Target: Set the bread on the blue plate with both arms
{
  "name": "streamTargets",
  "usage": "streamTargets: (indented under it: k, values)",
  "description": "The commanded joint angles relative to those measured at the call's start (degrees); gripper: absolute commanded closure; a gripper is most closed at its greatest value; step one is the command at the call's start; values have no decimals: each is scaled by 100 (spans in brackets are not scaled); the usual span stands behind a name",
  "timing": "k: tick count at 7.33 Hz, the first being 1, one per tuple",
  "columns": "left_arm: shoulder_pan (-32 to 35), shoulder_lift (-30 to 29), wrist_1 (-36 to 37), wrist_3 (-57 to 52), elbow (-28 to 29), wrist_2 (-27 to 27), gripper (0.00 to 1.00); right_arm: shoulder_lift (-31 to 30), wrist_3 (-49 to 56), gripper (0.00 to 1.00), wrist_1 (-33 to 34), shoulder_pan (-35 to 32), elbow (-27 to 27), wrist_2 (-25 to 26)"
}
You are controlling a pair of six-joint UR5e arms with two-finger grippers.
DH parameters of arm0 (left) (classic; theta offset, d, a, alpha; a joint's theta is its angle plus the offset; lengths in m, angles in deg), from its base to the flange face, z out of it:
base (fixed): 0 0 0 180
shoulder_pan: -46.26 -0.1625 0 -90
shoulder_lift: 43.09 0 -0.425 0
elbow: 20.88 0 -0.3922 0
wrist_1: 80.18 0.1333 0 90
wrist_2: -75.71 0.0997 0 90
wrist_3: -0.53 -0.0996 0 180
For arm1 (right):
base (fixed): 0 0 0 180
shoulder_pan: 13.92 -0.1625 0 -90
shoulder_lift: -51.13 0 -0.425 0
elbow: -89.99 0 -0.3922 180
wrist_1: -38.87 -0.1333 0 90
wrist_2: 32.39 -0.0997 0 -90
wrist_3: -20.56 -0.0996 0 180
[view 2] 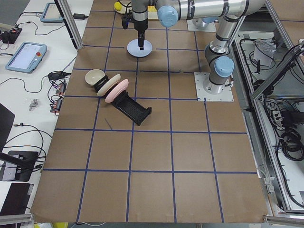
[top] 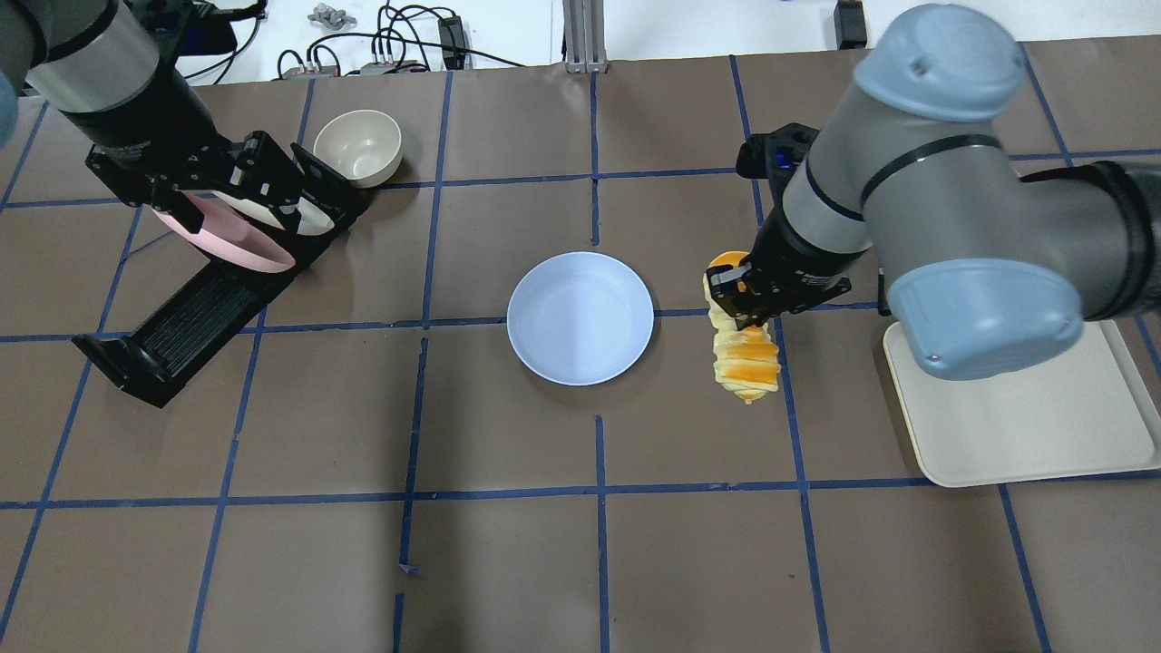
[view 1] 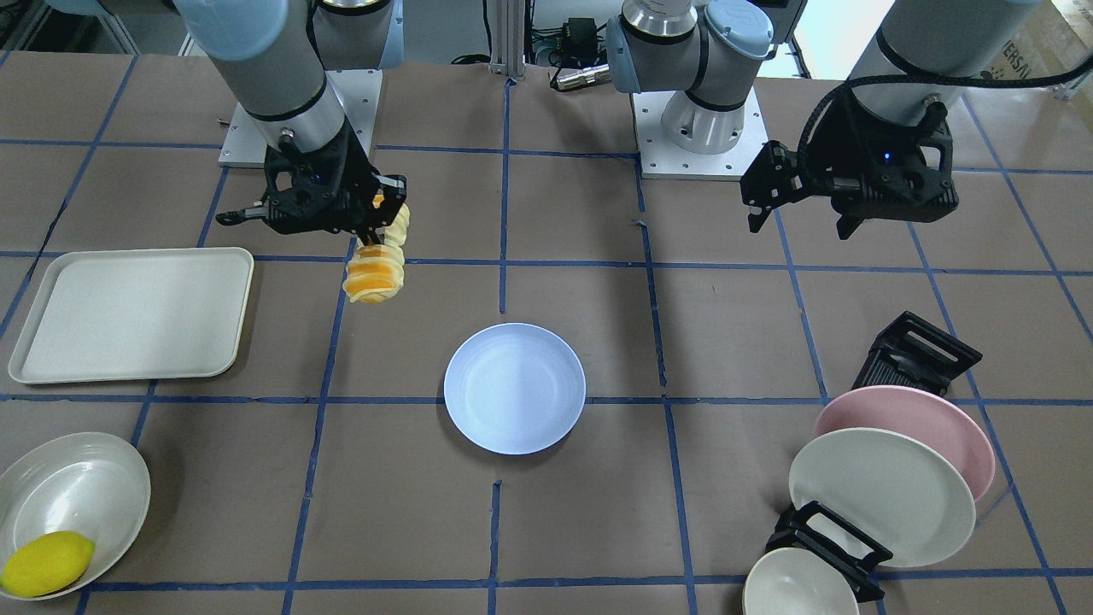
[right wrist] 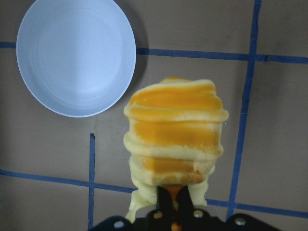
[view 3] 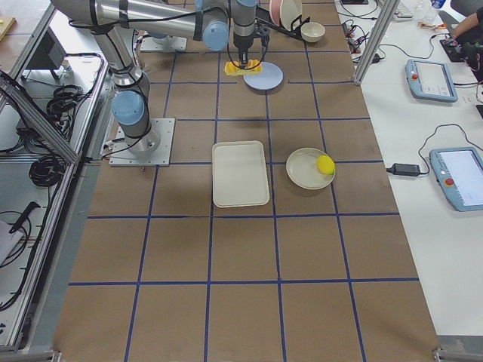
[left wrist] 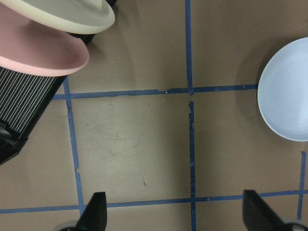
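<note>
Bread [view 1: 376,269] gripped by the right arm, beside the blue plate [view 1: 515,389] and not on it.

In the front-facing view the loaf sits at upper left. The right gripper [right wrist: 174,204] has its jaws clamped around the middle of it, and one end points toward the frame's bottom. It appears raised off the brown tabletop [view 1: 734,333]. The plate lies bare at the frame's centre, apart from the loaf, and in the right wrist view it sits at upper left. The left gripper [view 1: 801,218] hangs at upper right with its jaws spread wide and nothing between them, above the black rack [view 1: 914,354] holding a pink plate [view 1: 931,423] and a cream plate [view 1: 879,495]. A cream tray [view 1: 132,312] lies at the left edge, and a lemon [view 1: 47,562] rests in a bowl [view 1: 77,487] at lower left.
</note>
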Motion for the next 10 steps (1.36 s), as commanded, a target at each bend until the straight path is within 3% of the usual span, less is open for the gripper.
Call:
streamTargets:
  k: [1,2,5,10]
  values:
    - [414,-198,-10,557,31,37,0,757,-812,94,1199,-570,-75,480]
    - [432,-173,-62,560,169,37,0,1169,-997,94,1648,-833,-181,746]
    - [187,-7,-71,367,230,-50,0,2164,-1685,94,2353,-1336,-428,714]
    - [169,162,-97,367,154,-42,0,2377,-1790,93,2435,-1522,-437,582]
